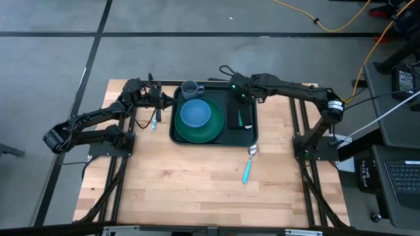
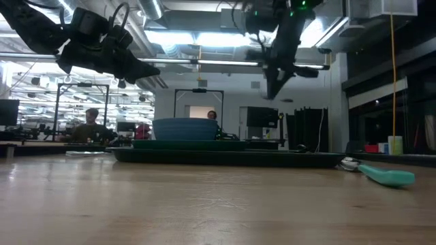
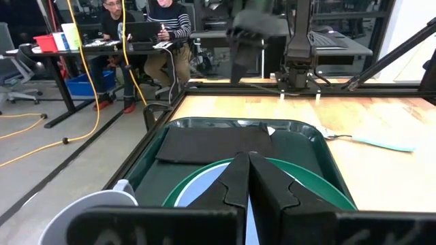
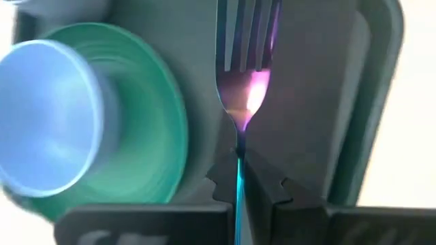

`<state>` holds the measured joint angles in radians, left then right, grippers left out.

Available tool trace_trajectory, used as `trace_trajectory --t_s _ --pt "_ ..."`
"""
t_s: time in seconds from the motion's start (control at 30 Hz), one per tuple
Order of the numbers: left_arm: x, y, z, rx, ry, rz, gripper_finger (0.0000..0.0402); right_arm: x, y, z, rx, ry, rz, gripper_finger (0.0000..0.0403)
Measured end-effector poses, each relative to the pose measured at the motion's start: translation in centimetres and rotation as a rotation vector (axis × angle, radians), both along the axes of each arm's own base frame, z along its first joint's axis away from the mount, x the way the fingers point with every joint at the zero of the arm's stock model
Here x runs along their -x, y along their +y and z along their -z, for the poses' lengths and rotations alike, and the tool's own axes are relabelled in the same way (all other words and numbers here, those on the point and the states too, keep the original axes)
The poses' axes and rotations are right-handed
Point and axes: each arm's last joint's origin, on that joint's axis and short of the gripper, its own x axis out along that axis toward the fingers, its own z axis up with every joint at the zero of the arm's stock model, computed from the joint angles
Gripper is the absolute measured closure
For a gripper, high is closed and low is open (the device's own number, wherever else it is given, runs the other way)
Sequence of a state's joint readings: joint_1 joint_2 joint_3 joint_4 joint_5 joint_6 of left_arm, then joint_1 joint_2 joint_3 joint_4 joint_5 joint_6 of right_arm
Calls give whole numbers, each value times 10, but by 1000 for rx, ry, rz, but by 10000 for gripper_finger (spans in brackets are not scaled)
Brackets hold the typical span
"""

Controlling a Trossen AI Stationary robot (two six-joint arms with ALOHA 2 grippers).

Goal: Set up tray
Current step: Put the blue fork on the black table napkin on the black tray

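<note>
Right hand (image 4: 240, 178) pinching fork (image 4: 245, 61) above tray (image 1: 246, 137), left hand (image 3: 248, 178) closed, empty.

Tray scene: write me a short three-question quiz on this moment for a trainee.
1. True or false: the spoon lies on the tray.
2. What does the right pincer hold? A fork; B spoon; C nothing.
3. Fill in: the blue bowl sits on the green ____.

Key: 1 false, it lies on the table beside the tray. 2 A. 3 plate.
</note>
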<state>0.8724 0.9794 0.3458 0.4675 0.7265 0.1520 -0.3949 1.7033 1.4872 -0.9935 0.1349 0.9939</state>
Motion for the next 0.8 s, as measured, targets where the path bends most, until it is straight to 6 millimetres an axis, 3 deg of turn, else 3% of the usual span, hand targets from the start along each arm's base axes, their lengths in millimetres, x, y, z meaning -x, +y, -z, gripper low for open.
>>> trace_trajectory --t_s 0.23,0.8 --pt "0 0 0 0 0 0 398 6 -24 20 -61 89 88 388" --pt "0 0 0 0 0 0 398 -15 -35 73 -127 189 116 388"
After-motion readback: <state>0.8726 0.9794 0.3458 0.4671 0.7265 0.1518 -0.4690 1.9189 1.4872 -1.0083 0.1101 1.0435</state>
